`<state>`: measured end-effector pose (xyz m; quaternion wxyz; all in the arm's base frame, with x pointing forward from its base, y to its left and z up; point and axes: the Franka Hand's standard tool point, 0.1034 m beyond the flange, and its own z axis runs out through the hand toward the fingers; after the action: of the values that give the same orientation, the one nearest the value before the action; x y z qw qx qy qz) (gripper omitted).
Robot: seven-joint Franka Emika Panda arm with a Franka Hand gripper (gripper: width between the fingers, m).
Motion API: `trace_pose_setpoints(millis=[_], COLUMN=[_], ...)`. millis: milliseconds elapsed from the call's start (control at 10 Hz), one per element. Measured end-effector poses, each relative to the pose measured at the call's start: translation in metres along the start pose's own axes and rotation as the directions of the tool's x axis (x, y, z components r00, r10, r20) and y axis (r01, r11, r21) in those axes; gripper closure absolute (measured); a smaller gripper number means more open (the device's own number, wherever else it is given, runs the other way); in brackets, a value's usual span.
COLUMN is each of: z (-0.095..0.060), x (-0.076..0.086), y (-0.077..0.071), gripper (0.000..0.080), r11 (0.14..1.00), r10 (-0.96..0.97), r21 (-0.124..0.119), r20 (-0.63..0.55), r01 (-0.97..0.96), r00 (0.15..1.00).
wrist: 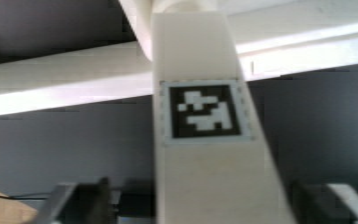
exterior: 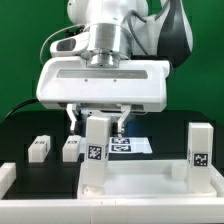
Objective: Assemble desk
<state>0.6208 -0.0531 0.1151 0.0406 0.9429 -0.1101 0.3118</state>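
Nearest the camera, along the bottom of the exterior frame, the white desk panel point(exterior: 140, 195) lies flat on the black table point(exterior: 20, 140). The front leg point(exterior: 95, 165) stands upright on the panel at lower centre-left, its black-and-white tag facing the camera; whether it sits fully in a socket cannot be told. A second leg point(exterior: 198, 150) stands upright at the right edge of the frame, at the panel's other end, tag also forward.

Just above the front leg hangs the gripper point(exterior: 97, 122). Its jaws are spread wide to either side of the leg's top, with a sliver of gap on each side, so it holds nothing. The wrist view agrees: the leg runs between the two dark fingers point(wrist: 96, 203) and touches neither.

Further back, at centre-left of the exterior frame, the far-left leg point(exterior: 38, 148) and the inner loose leg point(exterior: 70, 148) rest on the table, near each other but apart. The marker board point(exterior: 132, 146) lies behind the front leg, just to the exterior view's right
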Motion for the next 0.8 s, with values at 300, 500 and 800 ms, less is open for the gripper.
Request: trace_pose_setpoints(millis=[300, 500, 800], z=[0.0000, 0.0000, -0.0036], x=[0.0000, 0.0000, 0.0015], y=[0.0000, 0.0000, -0.0007], gripper=[0.0152, 0.0150, 0.0150], r11=[1.000, 1.000, 0.999], r10=[0.000, 0.000, 0.022], r21=[0.000, 0.000, 0.033], r20=[0.000, 0.000, 0.100], r01=[0.000, 0.000, -0.025], r00=[1.000, 1.000, 0.995])
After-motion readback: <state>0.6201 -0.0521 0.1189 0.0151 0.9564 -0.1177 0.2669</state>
